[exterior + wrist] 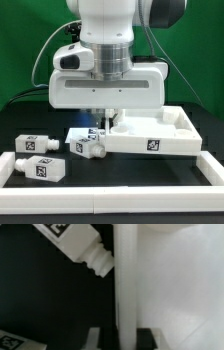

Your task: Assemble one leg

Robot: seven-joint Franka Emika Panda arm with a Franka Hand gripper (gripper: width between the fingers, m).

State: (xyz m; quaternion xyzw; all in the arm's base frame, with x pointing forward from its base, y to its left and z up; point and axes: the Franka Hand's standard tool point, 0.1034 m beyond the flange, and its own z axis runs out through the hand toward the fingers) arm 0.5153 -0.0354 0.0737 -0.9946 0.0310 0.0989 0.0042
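Note:
Three white legs with square tags lie on the black table at the exterior view's left: one (35, 143), one (44, 168) and one (88, 148) closest to the gripper. The large white panel (168, 126) with a raised rim lies at the right. My gripper (103, 122) is down at the panel's left side. In the wrist view the gripper (125, 340) has one finger on each side of the panel's rim (125, 280) and appears shut on it. A leg (82, 247) lies just beside the rim.
A white rail (110, 186) runs along the table's front and continues up the right side (214, 166). Another tagged white part (10, 342) shows at the wrist view's corner. A green backdrop and cables stand behind the arm.

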